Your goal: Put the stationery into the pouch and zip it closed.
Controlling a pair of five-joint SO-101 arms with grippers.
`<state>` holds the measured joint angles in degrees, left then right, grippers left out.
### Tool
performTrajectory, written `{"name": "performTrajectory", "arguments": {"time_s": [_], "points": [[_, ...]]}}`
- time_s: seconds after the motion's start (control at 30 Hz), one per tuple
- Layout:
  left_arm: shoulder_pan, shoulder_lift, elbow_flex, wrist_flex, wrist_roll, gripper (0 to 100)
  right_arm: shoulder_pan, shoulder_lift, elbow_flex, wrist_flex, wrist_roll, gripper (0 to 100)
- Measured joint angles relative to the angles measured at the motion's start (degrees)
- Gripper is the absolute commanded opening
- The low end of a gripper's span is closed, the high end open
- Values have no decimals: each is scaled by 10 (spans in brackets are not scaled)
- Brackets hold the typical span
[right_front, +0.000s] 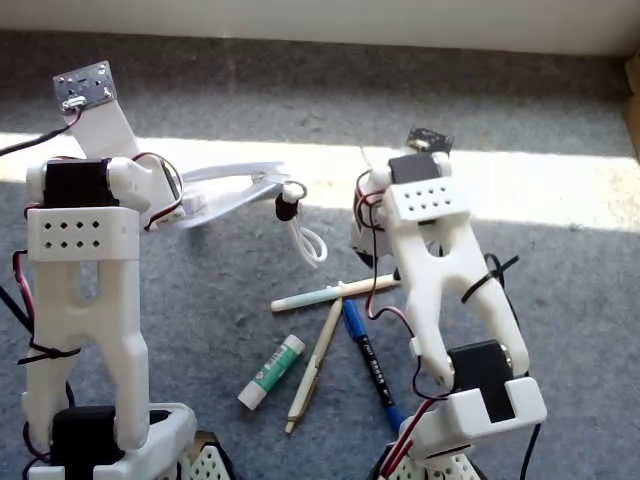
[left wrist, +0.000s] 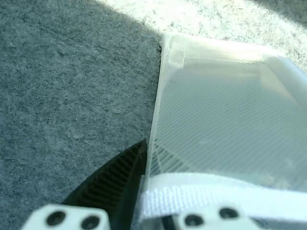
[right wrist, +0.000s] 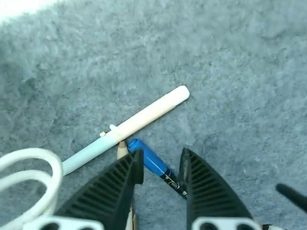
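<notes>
You are at the pick-up step: 4 items lie loose on the worktop (right_front: pixel 200 320): a blue pen (right wrist: pixel 156 167), a pale pen (right wrist: pixel 144 115), a beige pen (right_front: pixel 315 365) and a glue stick (right_front: pixel 270 372). Your left gripper (right_front: pixel 172 208) reaches forward with its jaws clamped on the edge of the clear pouch (left wrist: pixel 225 120). Your right gripper (right wrist: pixel 160 154) points down, jaws open astride the blue pen. Next, probably: close, lift, carry it to the pouch.

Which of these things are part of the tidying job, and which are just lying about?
For the job: pouch, in the left pincer; its white cord; glue stick; beige pen; blue pen, below the open right pincer; pale blue-and-cream pen.
Just there: grey carpet; the arms' wires.
</notes>
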<state>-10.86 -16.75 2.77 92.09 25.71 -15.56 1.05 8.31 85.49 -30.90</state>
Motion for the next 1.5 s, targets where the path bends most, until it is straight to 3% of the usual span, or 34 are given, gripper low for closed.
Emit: {"name": "performTrajectory", "arguments": {"time_s": [0.4, 1.5], "points": [[0, 0, 0, 0, 0, 35, 0, 0, 110, -133, 0, 124], [0, 0, 0, 0, 0, 35, 27, 21, 198, -257, 0, 124]]}}
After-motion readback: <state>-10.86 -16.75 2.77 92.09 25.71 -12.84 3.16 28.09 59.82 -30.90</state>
